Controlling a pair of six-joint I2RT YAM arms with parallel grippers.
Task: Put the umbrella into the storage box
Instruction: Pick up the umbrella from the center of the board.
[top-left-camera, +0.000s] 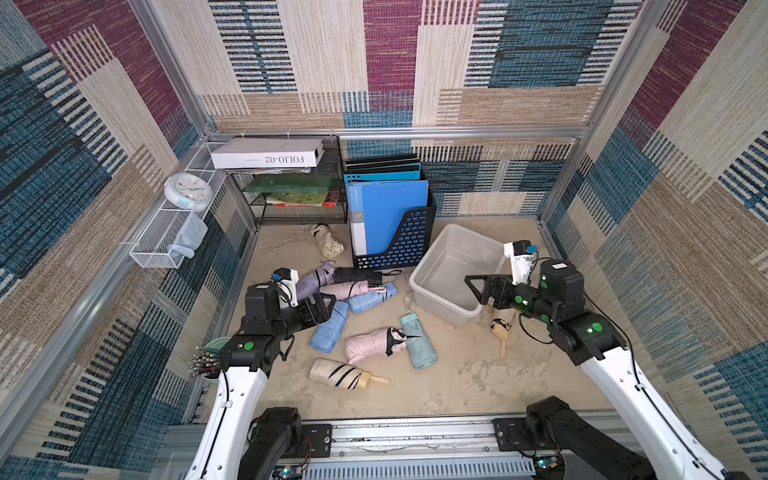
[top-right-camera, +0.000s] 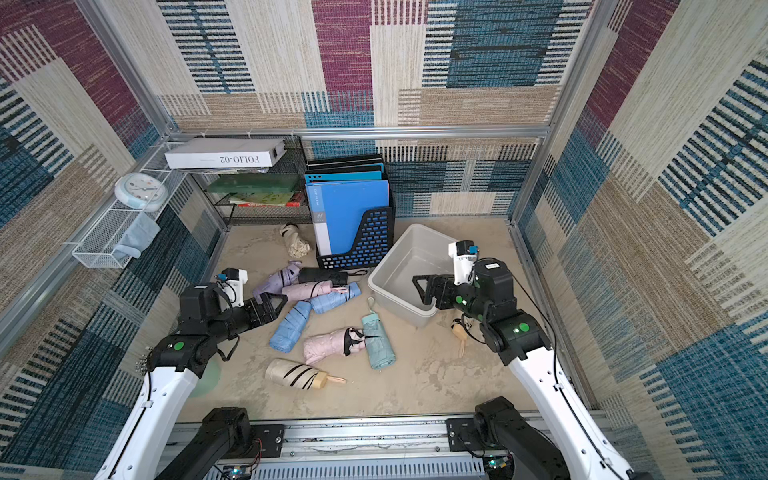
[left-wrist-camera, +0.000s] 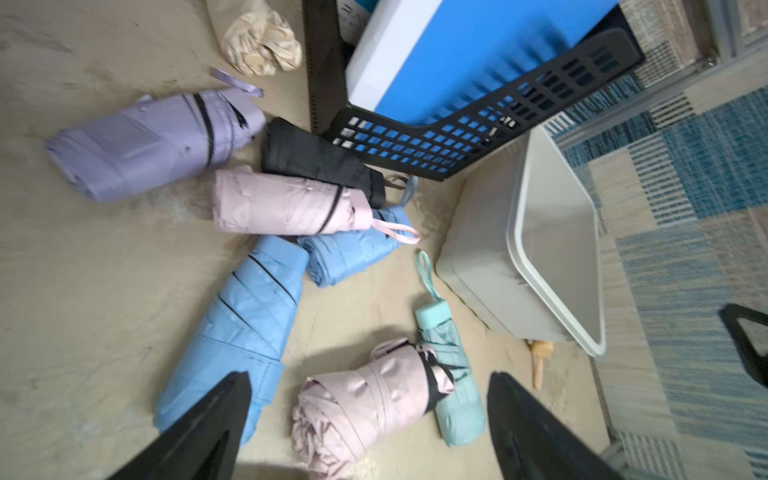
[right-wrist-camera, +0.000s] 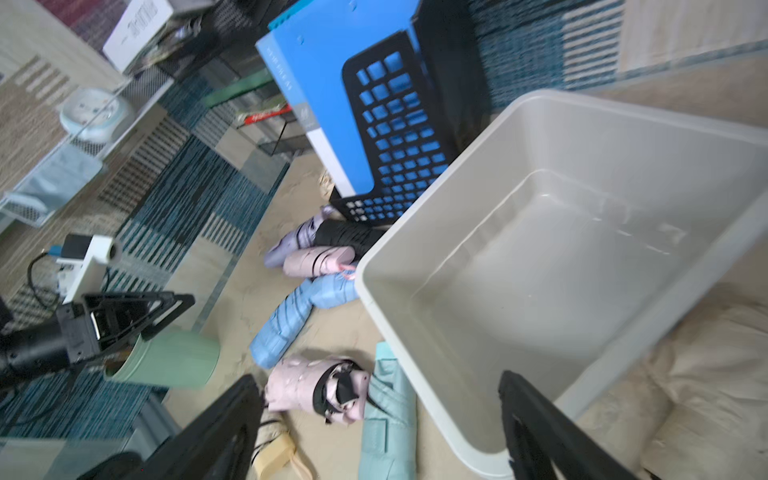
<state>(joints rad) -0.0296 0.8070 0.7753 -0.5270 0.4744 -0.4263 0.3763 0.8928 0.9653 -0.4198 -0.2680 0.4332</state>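
The storage box (top-left-camera: 432, 291), a light grey tub, stands empty at the right of the floor; it also shows in the left wrist view (left-wrist-camera: 478, 249) and the right wrist view (right-wrist-camera: 399, 316). Several folded umbrellas lie left of it: purple (top-left-camera: 313, 280), black (top-left-camera: 357, 276), pink (top-left-camera: 345, 289), blue (top-left-camera: 330, 328), a second pink (top-left-camera: 370, 345), teal (top-left-camera: 417, 340) and beige (top-left-camera: 336, 374). My left gripper (top-left-camera: 328, 303) hangs open and empty beside the blue umbrella (left-wrist-camera: 249, 316). Over the box's near corner my right gripper (top-left-camera: 473, 286) is open and empty.
A black file holder (top-left-camera: 399, 245) with blue folders stands behind the umbrellas, touching the box's far left corner. A wire shelf (top-left-camera: 299, 195) with books fills the back left. A white mesh basket (top-left-camera: 166, 241) hangs on the left wall. A green cup (top-left-camera: 212, 353) stands by my left arm.
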